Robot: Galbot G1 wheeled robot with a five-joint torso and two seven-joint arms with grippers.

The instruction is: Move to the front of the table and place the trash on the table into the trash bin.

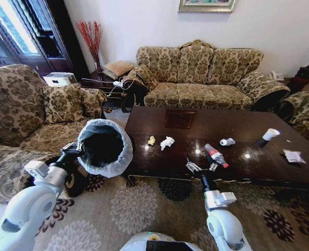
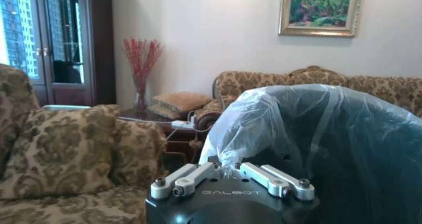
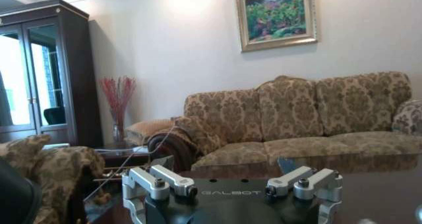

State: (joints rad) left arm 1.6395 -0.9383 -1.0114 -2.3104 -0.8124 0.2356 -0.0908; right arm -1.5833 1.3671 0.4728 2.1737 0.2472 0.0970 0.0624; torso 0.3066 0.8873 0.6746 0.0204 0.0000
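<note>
A: Grippers?
B: My left gripper (image 1: pixel 75 149) pinches the bag rim of the trash bin (image 1: pixel 106 148), held off the table's near-left corner. My right gripper (image 1: pixel 199 167) is spread at the near edge.

A: Trash?
B: Bottle (image 1: pixel 216 155), tissue (image 1: pixel 167 142), scrap (image 1: pixel 151 140), can (image 1: pixel 227 141), cup (image 1: pixel 267 136), wrapper (image 1: pixel 293 156) all remain on the table (image 1: pixel 175 157). Nothing binned, I judge.

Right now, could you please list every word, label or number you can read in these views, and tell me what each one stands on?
"GALBOT": on the black body of the left gripper, which grips the bagged rim of the trash bin.
"GALBOT": on the black body of the right gripper, open above the table.
The red label on the bottle: too small to read.
The wrapper: print, if any, too small to read.
</note>
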